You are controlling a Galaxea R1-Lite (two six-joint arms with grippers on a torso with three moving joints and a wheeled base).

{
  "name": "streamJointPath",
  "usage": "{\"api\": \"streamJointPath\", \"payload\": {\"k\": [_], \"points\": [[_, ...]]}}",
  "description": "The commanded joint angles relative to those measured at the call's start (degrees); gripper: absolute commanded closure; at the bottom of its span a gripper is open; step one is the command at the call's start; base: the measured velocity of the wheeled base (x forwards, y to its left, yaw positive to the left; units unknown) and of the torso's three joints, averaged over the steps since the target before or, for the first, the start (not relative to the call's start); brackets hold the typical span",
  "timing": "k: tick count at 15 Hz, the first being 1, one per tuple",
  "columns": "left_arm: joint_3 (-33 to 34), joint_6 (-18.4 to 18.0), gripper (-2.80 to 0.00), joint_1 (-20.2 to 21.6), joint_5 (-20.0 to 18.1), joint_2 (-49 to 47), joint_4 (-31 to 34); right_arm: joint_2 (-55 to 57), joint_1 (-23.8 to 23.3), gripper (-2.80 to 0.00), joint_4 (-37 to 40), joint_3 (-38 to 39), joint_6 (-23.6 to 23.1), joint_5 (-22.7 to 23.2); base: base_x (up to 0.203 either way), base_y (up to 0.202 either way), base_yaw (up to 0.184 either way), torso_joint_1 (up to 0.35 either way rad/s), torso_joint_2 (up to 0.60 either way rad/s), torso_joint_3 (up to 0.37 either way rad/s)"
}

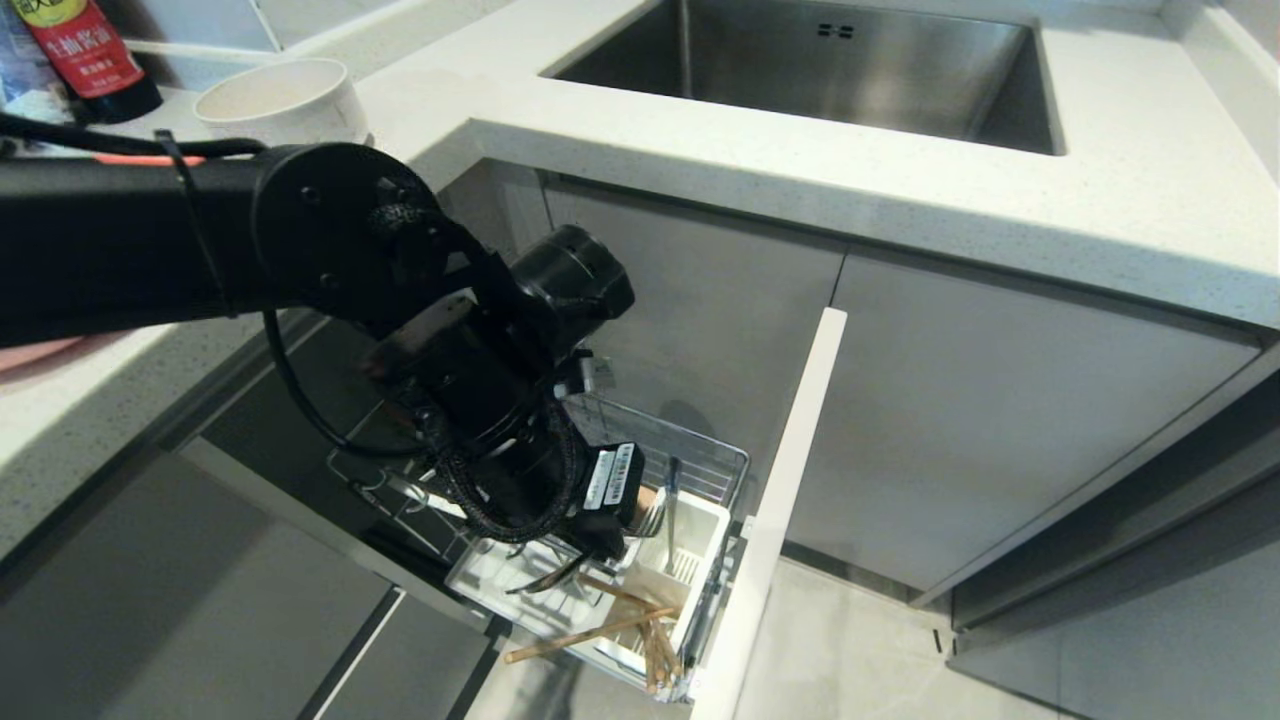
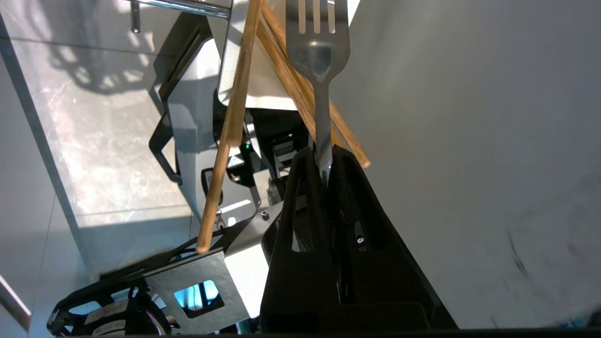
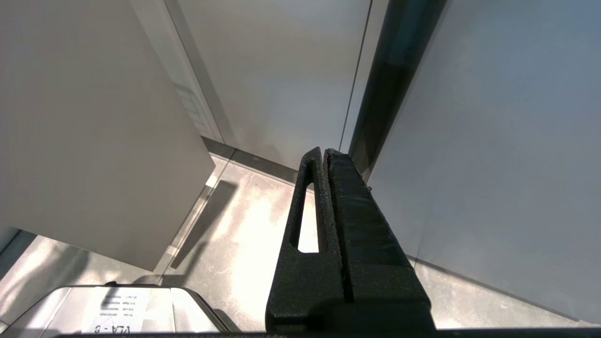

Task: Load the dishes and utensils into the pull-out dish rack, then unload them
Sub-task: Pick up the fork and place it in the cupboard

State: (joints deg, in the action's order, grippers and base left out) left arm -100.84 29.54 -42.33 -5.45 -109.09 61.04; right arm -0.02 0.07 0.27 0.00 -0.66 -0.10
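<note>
My left gripper [image 2: 322,153] is shut on the handle of the silver fork [image 2: 318,51], whose tines point away from the wrist. It hangs over the white utensil caddy [image 1: 703,560] of the pull-out dish rack [image 1: 712,452]. In the head view the wrist hides the fingers. Wooden chopsticks [image 1: 592,634] lean out of the caddy and cross behind the fork [image 2: 231,126]. The cream speckled bowl [image 1: 282,98] stands on the counter at the far left. An edge of the pink plate [image 1: 30,352] shows under the arm. My right gripper [image 3: 324,152] is shut on nothing, low beside the cabinet fronts.
The rack's narrow front panel [image 1: 792,470] stands out from the cabinet to the right of the caddy. The steel sink [image 1: 830,70] is set in the white countertop [image 1: 1100,180] above. A dark sauce bottle [image 1: 85,50] stands behind the bowl. Tiled floor [image 1: 860,660] lies below.
</note>
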Motion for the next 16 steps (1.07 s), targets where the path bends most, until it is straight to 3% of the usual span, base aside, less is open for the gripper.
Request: {"api": "streamJointPath", "payload": {"k": [1, 9, 16], "points": [[-0.29, 0.25, 0.0, -0.08, -0.14, -2.29, 0.37, -0.06, 0.01, 0.0, 0.04, 0.0, -0.04, 0.03, 0.0, 0.0, 0.0, 0.0, 0.0, 0.0], [-2.24, 2.86, 0.0, -0.3, -1.3, -7.34, 0.4, 0.02, 0.01, 0.0, 0.0, 0.0, -0.04, 0.01, 0.0, 0.0, 0.0, 0.0, 0.0, 0.0], [-4.95, 3.07, 0.0, -0.23, -1.41, -10.9, -0.04, -0.03, 0.01, 0.0, 0.0, 0.0, -0.04, 0.01, 0.0, 0.0, 0.0, 0.0, 0.0, 0.0]]}}
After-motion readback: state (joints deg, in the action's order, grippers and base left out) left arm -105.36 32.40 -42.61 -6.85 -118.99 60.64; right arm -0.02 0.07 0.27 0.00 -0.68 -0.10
